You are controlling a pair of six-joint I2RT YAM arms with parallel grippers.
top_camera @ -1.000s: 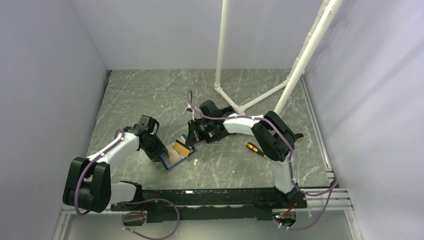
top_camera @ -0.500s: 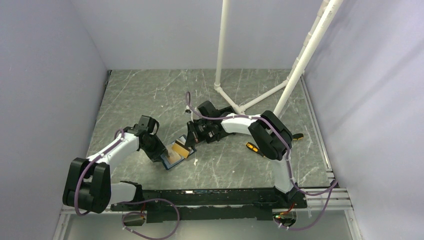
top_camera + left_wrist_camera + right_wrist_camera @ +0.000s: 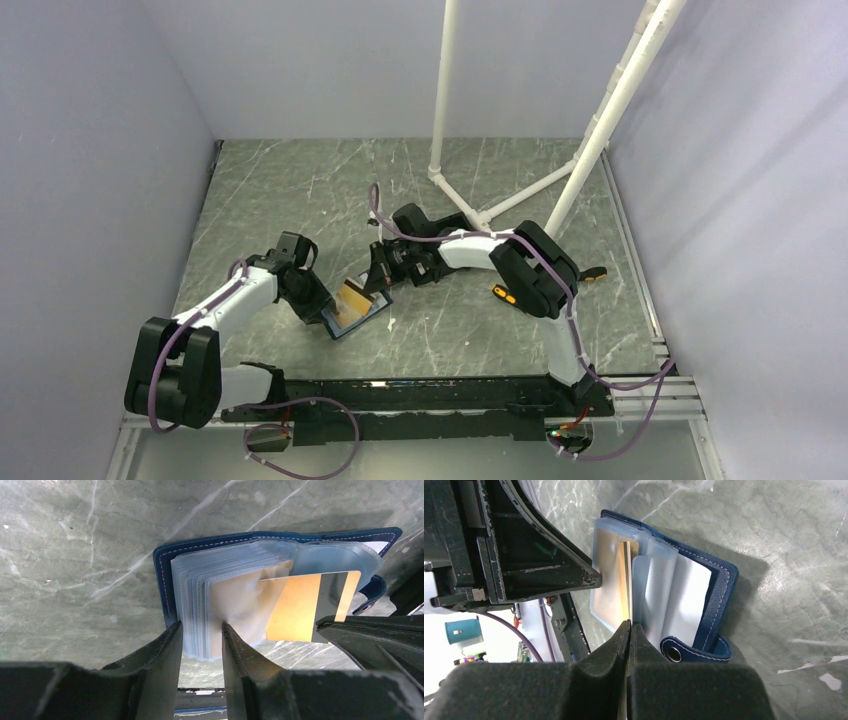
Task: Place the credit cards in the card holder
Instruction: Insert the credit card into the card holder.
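1. Marbled grey-green tabletop (image 3: 300, 190) spreads beneath both pincers, with a white pipe frame (image 3: 600, 130) rising well beyond the right one.
2. Left gripper (image 3: 202, 645), jaws partway apart, pinches the near edge of a stack of clear plastic sleeves in the dark-blue card holder (image 3: 165, 565).
3. Right gripper (image 3: 629, 625), jaws pressed tight together, clamps one short end of an orange-gold credit card (image 3: 628, 570), seen edge-on from its wrist.
4. Card holder lies open on the table between the two pincers, its cover flat just past the left fingertips and its snap tab just beside the right ones.
5. Credit card reaches from the right gripper toward the left, its leading end behind a cloudy sleeve and its dark stripe next to the right fingertips.
6. Orange-handled screwdriver (image 3: 503, 293) lies to the right of the right gripper, partly hidden by that arm's elbow, well apart from the card holder.
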